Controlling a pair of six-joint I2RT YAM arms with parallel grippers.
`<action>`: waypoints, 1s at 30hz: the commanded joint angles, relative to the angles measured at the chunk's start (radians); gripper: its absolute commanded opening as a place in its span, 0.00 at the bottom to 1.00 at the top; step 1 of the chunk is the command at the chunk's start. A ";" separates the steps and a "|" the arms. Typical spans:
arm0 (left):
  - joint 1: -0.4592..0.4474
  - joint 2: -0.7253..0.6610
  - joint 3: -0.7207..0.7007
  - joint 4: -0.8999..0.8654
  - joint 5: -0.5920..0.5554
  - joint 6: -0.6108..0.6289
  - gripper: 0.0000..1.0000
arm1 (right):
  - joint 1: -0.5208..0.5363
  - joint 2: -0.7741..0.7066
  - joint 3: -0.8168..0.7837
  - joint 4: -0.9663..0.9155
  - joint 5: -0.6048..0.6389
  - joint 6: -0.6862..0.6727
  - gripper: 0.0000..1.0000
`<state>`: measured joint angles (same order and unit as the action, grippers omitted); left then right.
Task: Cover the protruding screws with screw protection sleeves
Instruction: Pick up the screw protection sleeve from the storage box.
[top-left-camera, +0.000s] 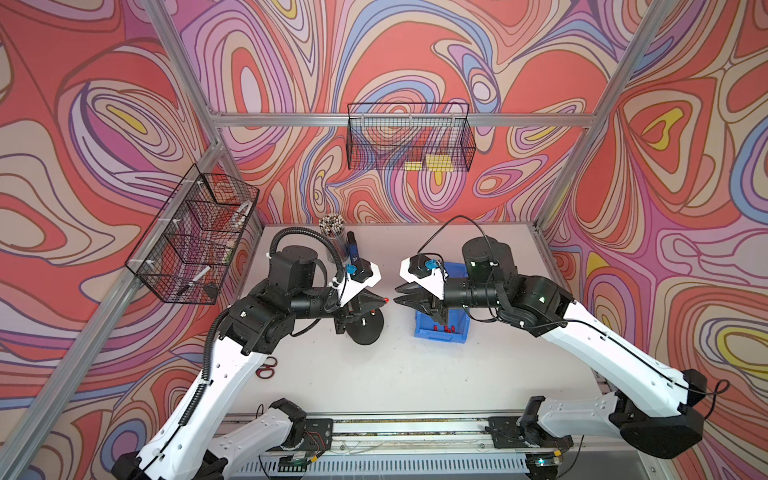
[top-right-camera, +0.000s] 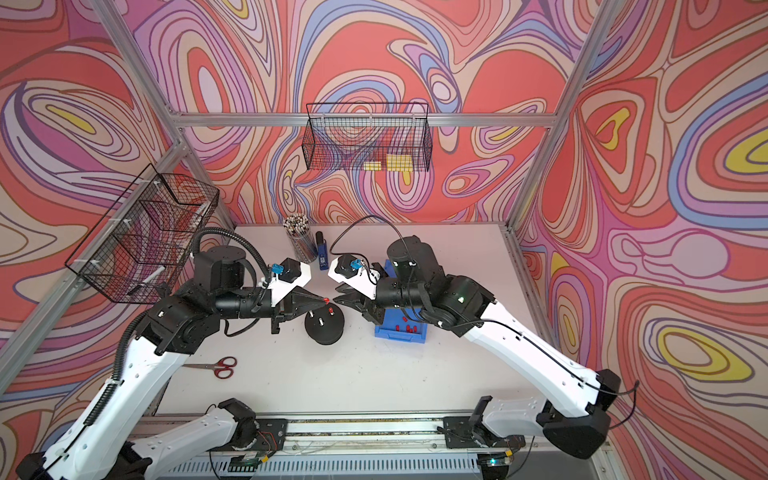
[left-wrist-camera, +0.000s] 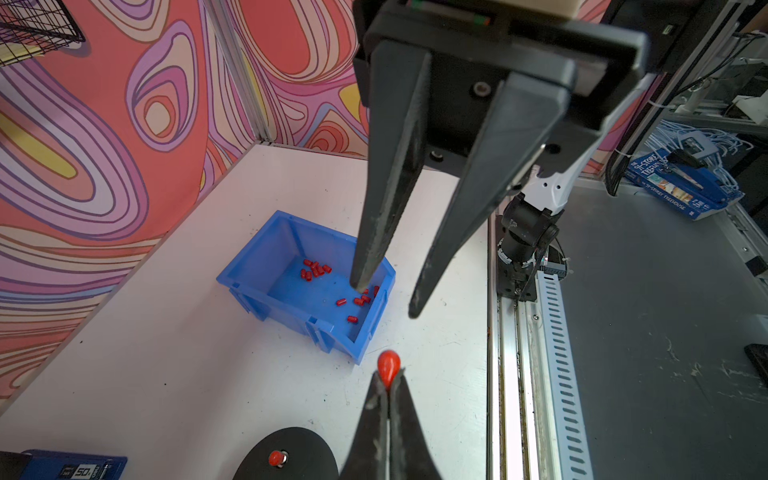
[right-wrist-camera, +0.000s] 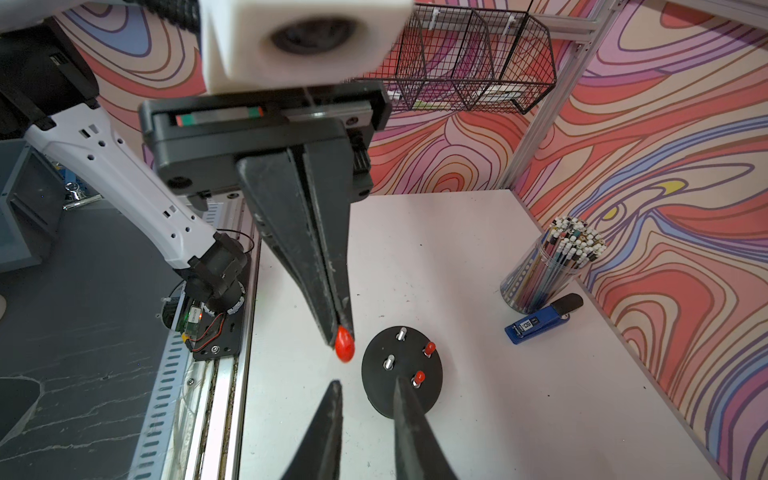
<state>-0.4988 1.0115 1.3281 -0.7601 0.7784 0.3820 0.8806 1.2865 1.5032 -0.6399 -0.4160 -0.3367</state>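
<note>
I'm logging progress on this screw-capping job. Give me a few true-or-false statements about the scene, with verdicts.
1. The left gripper pinches a red sleeve at its tips. True.
2. All four screws on the black base are capped. False: two are capped, two stand bare.
3. The right gripper holds a sleeve. False: its jaws are open and empty.
4. Loose sleeves lie in the blue bin. True.
5. The scissors lie in the bin. False: they lie on the table, outside it.
</note>
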 joint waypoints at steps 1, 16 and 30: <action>-0.006 -0.001 0.019 -0.021 0.038 0.026 0.00 | 0.009 0.017 -0.003 0.013 -0.008 -0.007 0.24; -0.007 -0.004 0.008 -0.009 0.035 0.021 0.00 | 0.017 0.043 0.018 -0.005 -0.054 0.002 0.25; -0.011 0.002 -0.007 -0.007 0.030 0.028 0.00 | 0.017 0.036 0.017 0.003 -0.056 -0.001 0.22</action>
<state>-0.5045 1.0115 1.3277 -0.7597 0.7887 0.3820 0.8917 1.3285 1.5036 -0.6426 -0.4644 -0.3382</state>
